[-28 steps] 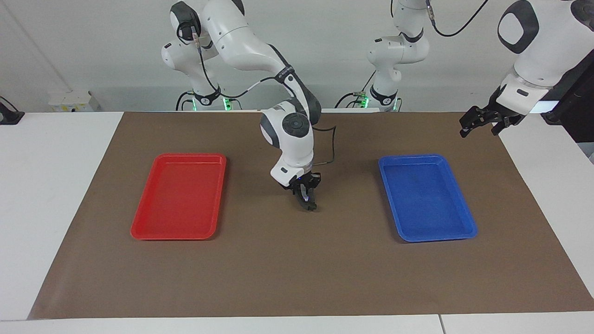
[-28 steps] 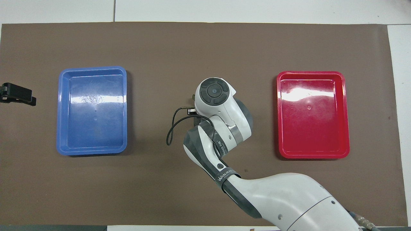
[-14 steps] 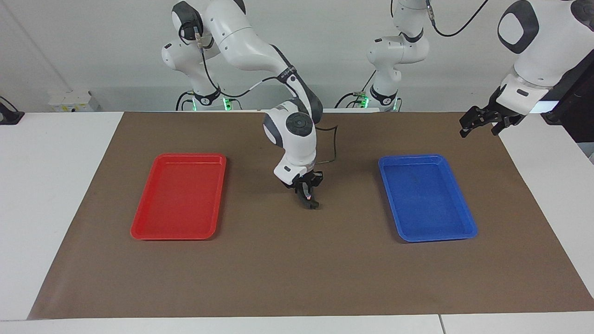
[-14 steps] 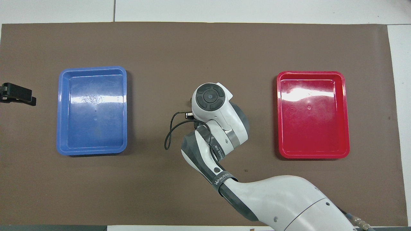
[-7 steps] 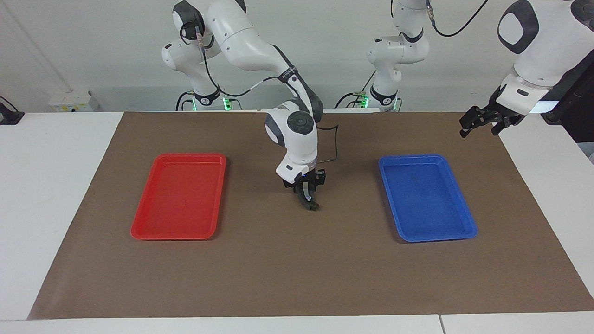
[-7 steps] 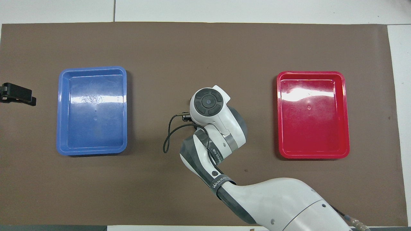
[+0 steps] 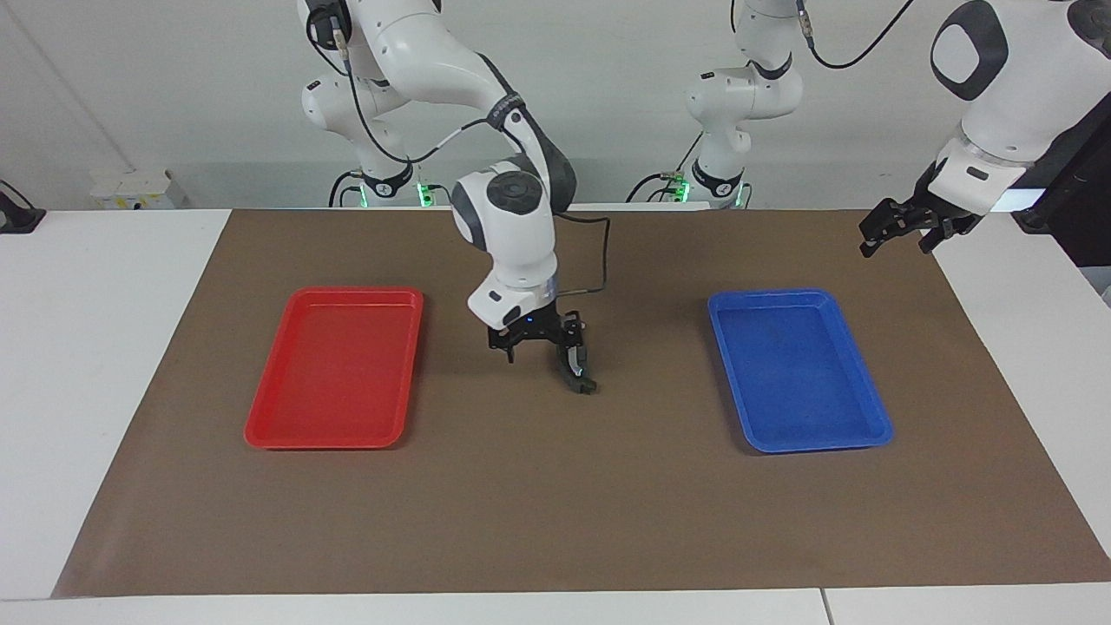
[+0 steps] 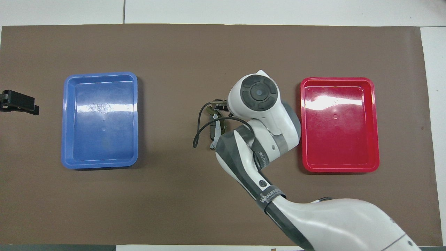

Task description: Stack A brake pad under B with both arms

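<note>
B [image 7: 576, 368], the long black crescent with a silver strip, lies on the brown mat between the two trays; it also shows in the overhead view [image 8: 214, 129]. A small dark grey bit [image 8: 210, 111] shows at B's end farther from the robots; I cannot tell whether it is the A brake pad or how it lies against B. My right gripper [image 7: 535, 347] is open and empty, well above the mat beside B, toward the red tray. In the overhead view its wrist hides most of it. My left gripper [image 7: 898, 230] waits, open and empty, over the mat's edge past the blue tray [image 8: 19, 103].
An empty red tray [image 7: 260, 430] lies toward the right arm's end and an empty blue tray [image 7: 877, 430] toward the left arm's end. The brown mat [image 7: 555, 521] covers the table's middle. The right arm's black cable [image 8: 197, 137] loops over the mat beside B.
My right gripper has opened and let go of B, risen and swung toward the red tray. B now lies free on the mat. The left arm has not moved.
</note>
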Tool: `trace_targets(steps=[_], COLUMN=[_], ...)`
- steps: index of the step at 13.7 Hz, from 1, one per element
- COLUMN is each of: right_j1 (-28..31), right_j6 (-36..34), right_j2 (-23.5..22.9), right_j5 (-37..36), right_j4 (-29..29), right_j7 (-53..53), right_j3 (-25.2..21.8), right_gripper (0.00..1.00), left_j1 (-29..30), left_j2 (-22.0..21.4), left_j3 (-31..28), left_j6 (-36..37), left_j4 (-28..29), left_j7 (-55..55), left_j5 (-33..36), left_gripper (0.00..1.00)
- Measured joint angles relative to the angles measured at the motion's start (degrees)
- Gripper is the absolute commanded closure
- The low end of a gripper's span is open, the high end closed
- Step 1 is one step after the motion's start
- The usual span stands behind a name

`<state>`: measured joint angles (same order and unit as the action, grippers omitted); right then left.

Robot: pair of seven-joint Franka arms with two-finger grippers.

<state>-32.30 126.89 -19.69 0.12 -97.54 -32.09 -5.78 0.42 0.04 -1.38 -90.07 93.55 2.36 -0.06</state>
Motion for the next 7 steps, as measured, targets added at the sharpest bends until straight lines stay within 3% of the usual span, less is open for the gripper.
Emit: trace_targets(steps=[3,7], right_j1=[5.5,12.1], right_j6=[-3.6,-9.9], right_j2=[5.1,10.8], right_j5=[-4.2,-4.6], right_j4=[0.0,0.0], right_j7=[3.3,11.6], right_j3=[-0.1,-0.1], right_gripper=[0.01,0.01], left_j1=[0.0,0.0], left_j2=[0.0,0.0], left_j3=[0.0,0.0], left_j6=[0.0,0.0], left_j4=[0.0,0.0], left_j7=[0.0,0.0], left_j5=[0.0,0.0], left_gripper=[0.00,0.00])
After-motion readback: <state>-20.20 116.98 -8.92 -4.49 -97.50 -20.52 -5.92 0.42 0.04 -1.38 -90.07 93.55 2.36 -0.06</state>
